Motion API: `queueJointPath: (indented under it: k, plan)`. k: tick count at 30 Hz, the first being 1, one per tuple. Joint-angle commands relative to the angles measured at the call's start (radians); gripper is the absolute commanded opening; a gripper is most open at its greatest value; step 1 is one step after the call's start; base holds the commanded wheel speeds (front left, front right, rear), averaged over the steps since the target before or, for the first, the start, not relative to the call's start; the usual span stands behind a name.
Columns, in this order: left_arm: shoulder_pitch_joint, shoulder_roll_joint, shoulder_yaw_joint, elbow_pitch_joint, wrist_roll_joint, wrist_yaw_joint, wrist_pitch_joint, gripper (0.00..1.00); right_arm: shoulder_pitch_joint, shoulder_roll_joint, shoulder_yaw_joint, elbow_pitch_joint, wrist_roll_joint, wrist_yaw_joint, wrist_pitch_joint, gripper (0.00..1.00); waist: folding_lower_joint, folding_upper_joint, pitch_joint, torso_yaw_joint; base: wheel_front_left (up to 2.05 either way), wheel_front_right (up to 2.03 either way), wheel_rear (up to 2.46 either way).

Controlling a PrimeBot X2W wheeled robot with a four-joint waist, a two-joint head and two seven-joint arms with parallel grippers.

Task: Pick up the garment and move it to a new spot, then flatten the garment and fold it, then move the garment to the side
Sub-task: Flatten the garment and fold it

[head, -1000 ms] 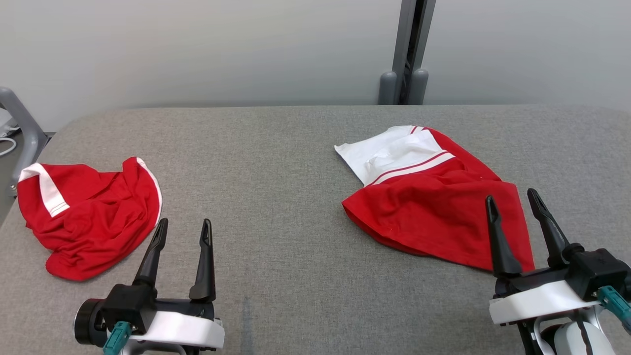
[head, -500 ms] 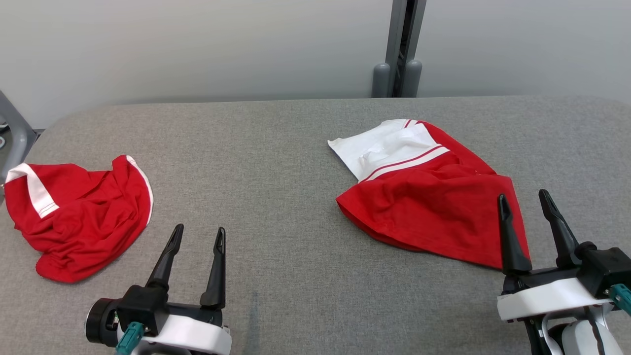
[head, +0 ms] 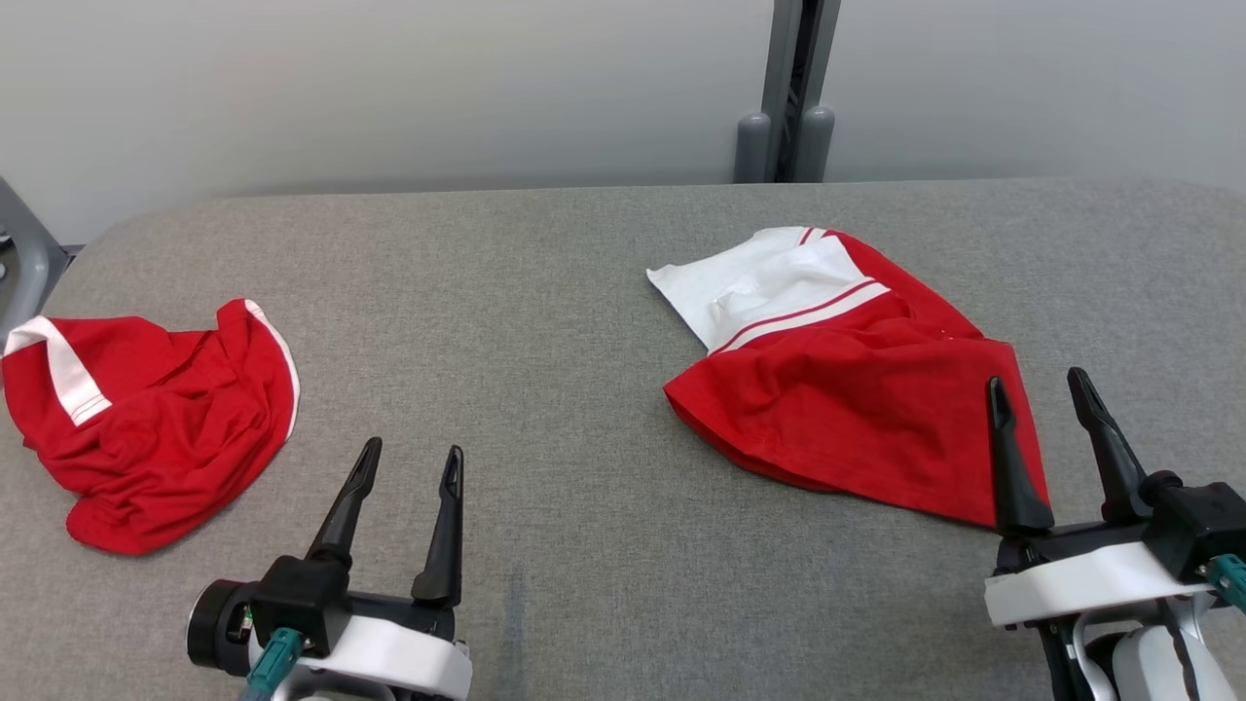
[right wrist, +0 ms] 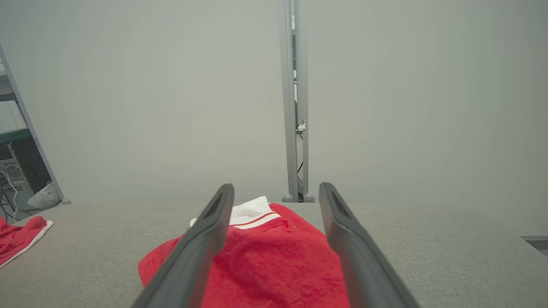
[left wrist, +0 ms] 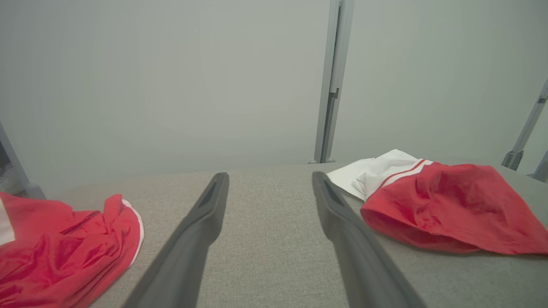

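Observation:
Two garments lie on the grey padded table [head: 545, 321]. A red and white garment [head: 857, 409] lies loosely spread at the right, its white part toward the far side; it also shows in the left wrist view [left wrist: 449, 205] and the right wrist view [right wrist: 274, 252]. A crumpled red garment [head: 156, 428] with white trim sits at the left edge [left wrist: 55, 252] [right wrist: 17, 235]. My right gripper [head: 1034, 380] [right wrist: 276, 186] hovers open over the near right corner of the red and white garment. My left gripper [head: 413, 448] [left wrist: 269, 175] stands open above bare table between the two garments.
A grey upright post [head: 784, 88] stands behind the table's far edge against a pale wall. A grey metal frame [head: 19, 253] sits off the table's left end. A white shoe [right wrist: 43, 199] and cables lie on the floor beyond it.
The head view has shifted a little. My left gripper has drifted right, away from the crumpled garment. My right gripper has edged slightly right. Both stay open; the garments lie as before.

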Motion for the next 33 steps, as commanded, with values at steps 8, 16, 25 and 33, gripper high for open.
queueJointPath:
  k: [8, 16, 25, 33]
  plan:
    - [-0.049, 0.003, -0.03, 0.009, -0.003, 0.001, -0.004, 1.0, -0.021, -0.004, -0.015, 0.002, -0.02, 0.0, -0.001, 1.0, 0.0, 0.0, 0.048, 0.033, 0.0, 0.0, 0.0]
    - [-0.112, 0.004, -0.083, 0.028, -0.028, 0.017, -0.004, 1.0, -0.175, -0.01, -0.021, 0.124, -0.118, 0.0, 0.005, 1.0, 0.0, 0.0, 0.142, 0.117, 0.0, 0.0, 0.0]
    - [-0.174, 0.003, -0.143, 0.032, -0.055, 0.038, -0.004, 1.0, -0.444, -0.148, 0.033, 0.349, -0.067, 0.0, 0.2, 1.0, 0.0, 0.0, 0.222, 0.217, 0.0, 0.0, 0.0]
    - [-0.19, 0.003, -0.173, 0.026, -0.081, 0.053, -0.004, 1.0, -0.587, -0.23, 0.059, 0.503, 0.021, 0.0, 0.346, 1.0, 0.0, 0.0, 0.251, 0.264, 0.0, 0.0, 0.0]
